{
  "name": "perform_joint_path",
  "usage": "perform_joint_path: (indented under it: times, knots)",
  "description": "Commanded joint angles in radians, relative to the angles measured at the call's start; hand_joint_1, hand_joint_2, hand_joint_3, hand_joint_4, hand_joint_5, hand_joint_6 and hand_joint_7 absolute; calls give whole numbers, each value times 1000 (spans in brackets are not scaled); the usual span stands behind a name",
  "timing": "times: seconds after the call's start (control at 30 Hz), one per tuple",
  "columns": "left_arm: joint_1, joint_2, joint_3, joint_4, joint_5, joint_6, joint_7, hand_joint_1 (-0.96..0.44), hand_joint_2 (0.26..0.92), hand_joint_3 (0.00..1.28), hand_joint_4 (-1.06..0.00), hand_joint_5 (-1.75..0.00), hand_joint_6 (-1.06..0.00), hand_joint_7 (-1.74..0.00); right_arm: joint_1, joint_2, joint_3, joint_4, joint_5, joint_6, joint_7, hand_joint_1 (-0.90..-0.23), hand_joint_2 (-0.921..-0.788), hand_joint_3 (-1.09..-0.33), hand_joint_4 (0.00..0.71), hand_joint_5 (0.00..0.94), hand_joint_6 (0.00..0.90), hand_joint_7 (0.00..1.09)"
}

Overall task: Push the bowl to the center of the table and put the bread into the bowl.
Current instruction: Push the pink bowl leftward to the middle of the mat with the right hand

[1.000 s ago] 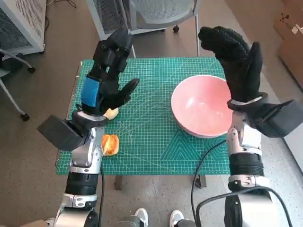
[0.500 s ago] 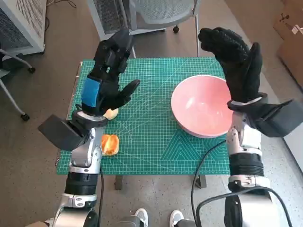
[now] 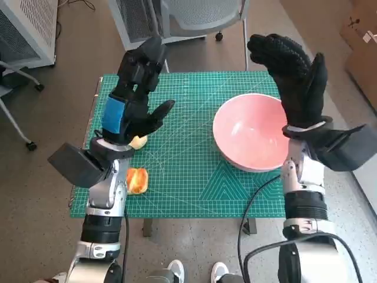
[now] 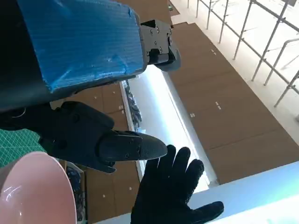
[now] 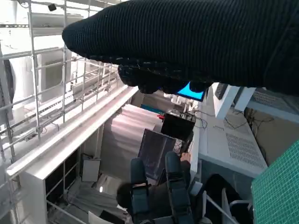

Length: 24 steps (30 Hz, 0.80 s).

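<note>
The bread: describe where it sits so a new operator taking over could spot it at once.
Start at the green cutting mat covering the table. Follow it to its near left corner, beside the robot's left forearm and below the raised left hand. The bread is the small orange-brown lump there, unlike the paler piece half hidden under that hand.

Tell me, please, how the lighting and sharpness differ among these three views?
Head view: even light, sharp, with a soft sheen inside the pink bowl. Left wrist view: the bright background washes out behind the left hand. Right wrist view: the glove of the right hand is a dark mass against glare.
</note>
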Motion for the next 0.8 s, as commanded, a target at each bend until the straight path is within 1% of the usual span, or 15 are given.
perform_joint_path:
  times: [0.03,0.1,0.17,0.23,0.33,0.47,0.6,0.8]
  knots:
    - [-4,3,-1,-1,8,-10,2,-538,921,261,-138,-42,1,-587,5,-39,-30,60,14,-10,23,-624,-921,-689,309,1,450,6]
    - [-1,4,-1,-6,8,-9,3,-539,921,262,-138,-42,1,-588,-9,-73,-55,113,22,-19,37,-626,-921,-688,305,0,446,4]
    - [2,6,0,-11,8,-8,3,-539,921,262,-139,-42,1,-589,-23,-99,-74,164,19,-31,34,-628,-921,-690,295,0,436,2]
    - [4,7,2,-15,8,-7,4,-539,921,263,-138,-41,1,-590,-34,-123,-86,211,4,-46,11,-628,-921,-704,281,0,416,1]
    - [7,8,6,-20,5,-4,6,-538,921,265,-138,-40,1,-590,-51,-166,-102,289,-27,-56,-60,-631,-921,-729,258,0,381,0]
    - [9,7,9,-22,3,-4,10,-537,921,268,-137,-40,1,-589,-67,-212,-110,375,-64,-53,-143,-637,-921,-741,248,0,376,5]
    - [11,3,11,-24,4,-3,16,-534,921,273,-137,-39,1,-588,-74,-245,-110,434,-94,-31,-219,-642,-921,-765,236,0,381,8]
    - [11,-3,11,-19,2,-5,18,-533,921,276,-137,-38,1,-587,-76,-269,-112,486,-123,40,-290,-633,-921,-789,211,0,356,1]
